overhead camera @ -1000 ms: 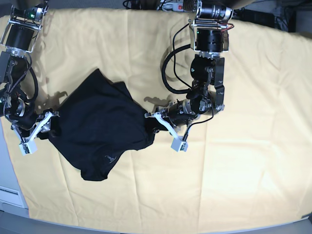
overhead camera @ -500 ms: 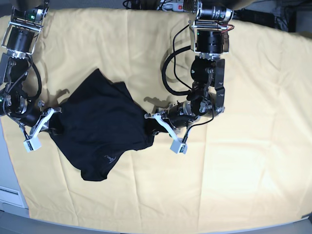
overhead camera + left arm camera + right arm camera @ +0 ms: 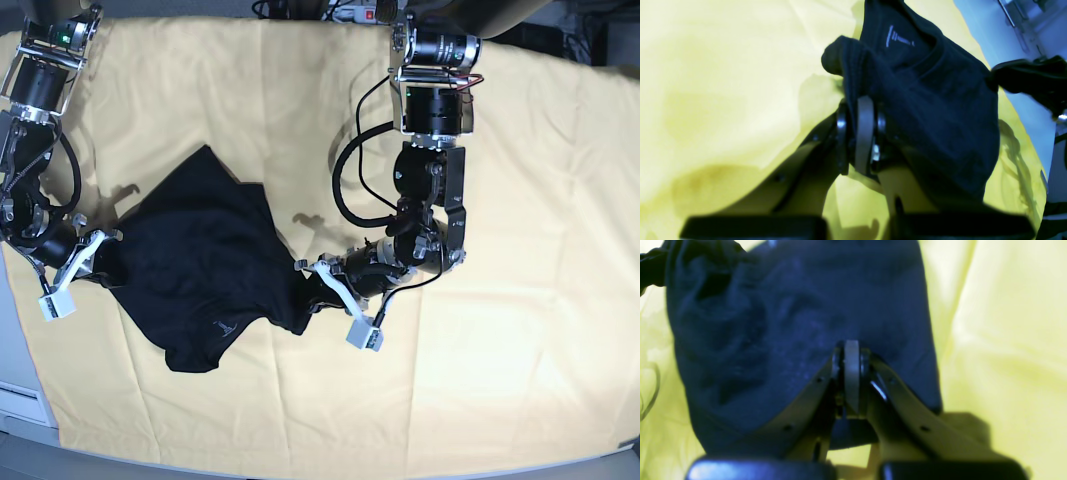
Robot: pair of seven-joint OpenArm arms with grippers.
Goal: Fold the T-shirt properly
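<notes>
1. The shirt (image 3: 205, 265) lies bunched on the yellow cloth (image 3: 500, 200) covering the counter, between the two hands, with its collar and small pale label toward the near edge.
2. The left hand (image 3: 318, 285) is closed tight on the shirt's edge; its wrist view shows the fingers (image 3: 864, 133) pressed together with dark fabric pinched and a fold of cloth humped just beyond them.
3. The right hand (image 3: 95, 258) is shut over the opposite edge with no fabric pinched: the fingers (image 3: 851, 373) meet with no gap, and the fabric spreads away ahead of them.
4. Going for opposite edges looks meant to let the arms pull the cloth taut and spread it, since it is too crumpled to fold cleanly as it lies.
5. My guess is the task is at an early stage: no neat fold shows, and the shirt's outline is irregular.
6. The risk is thin cloth slipping from a pinch, or the yellow cloth being dragged along; wrinkles already show beside the left hand.
</notes>
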